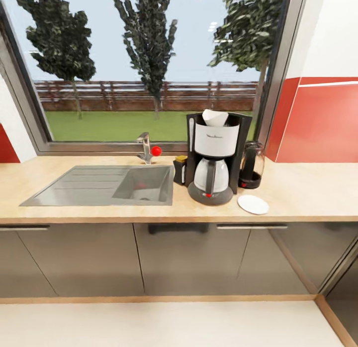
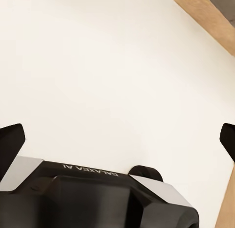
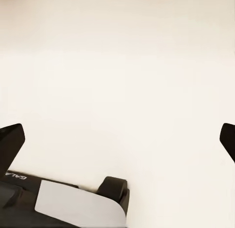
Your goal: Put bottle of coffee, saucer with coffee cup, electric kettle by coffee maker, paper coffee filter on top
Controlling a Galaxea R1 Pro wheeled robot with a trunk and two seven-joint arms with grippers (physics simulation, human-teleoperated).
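Note:
The coffee maker (image 1: 215,160) stands on the kitchen countertop (image 1: 308,187), right of the sink. A white paper coffee filter (image 1: 215,117) sits in its top. The bottle of coffee (image 1: 179,171), dark with a yellowish top, stands close against its left side. The glass electric kettle (image 1: 251,167) stands just behind it to the right. The white saucer (image 1: 253,204) lies bare in front of the kettle. The coffee cup is out of view. My left gripper (image 2: 117,139) is open over pale floor, and my right gripper (image 3: 117,139) is open over pale floor too.
A grey inset sink (image 1: 109,185) with a faucet (image 1: 145,148) and red knob lies left of the coffee maker. A large window runs behind the counter, dark cabinet fronts (image 1: 189,257) below. A red-and-white wall (image 1: 323,123) closes the right side. A wooden strip (image 2: 205,17) borders the floor.

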